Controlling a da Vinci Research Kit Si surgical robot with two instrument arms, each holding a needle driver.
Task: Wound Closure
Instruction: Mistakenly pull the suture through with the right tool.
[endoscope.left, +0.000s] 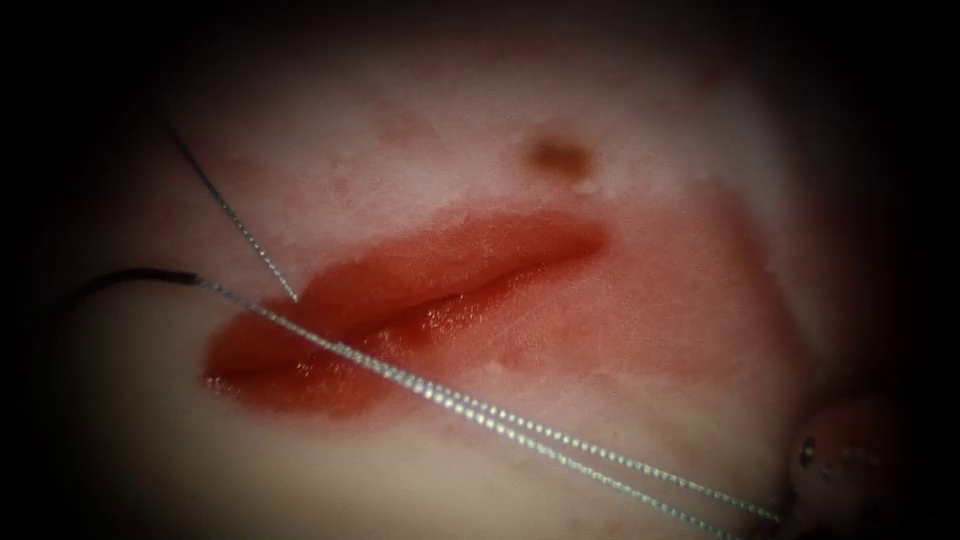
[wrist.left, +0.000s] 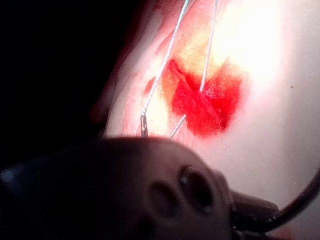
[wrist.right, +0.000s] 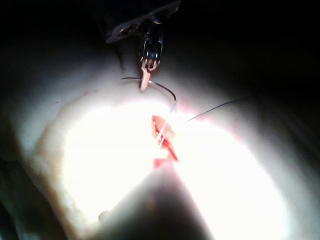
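The left tool (wrist.right: 144, 82) has its jaws pressed together on the needle (wrist.right: 162, 89), as the right wrist view shows. The grip sits partway along the curve. A short stretch of needle sticks out on one side of the jaws, and a longer arc sweeps away on the other side toward the cut (wrist.right: 165, 137).

In the endoscope view the needle (endoscope.left: 130, 275) lies left of the cut (endoscope.left: 430, 290), above the tissue (endoscope.left: 650, 150) and not in it. Its long axis runs roughly left to right. The thread end points right toward the cut, and the rest curves off into the dark at the left.

From that end the thread (endoscope.left: 450, 400) runs down and to the right across the lower left part of the cut, held clear above it. There it lies as two strands close together, which reach the lower right. A third, thinner strand comes down from the upper left and meets the tissue at the cut's left edge.

The right tool (endoscope.left: 830, 455) is a blurred shape at the lower right, just beside where the two strands end. I cannot tell whether it holds them.

The left wrist view adds the thread (wrist.left: 165, 65) as two strands closing in over the cut (wrist.left: 200, 100), one of them joined to the needle's end (wrist.left: 144, 124). The tool's body hides the grip there. The endoscope view gives the strands' full course, and the right wrist view gives the grip.
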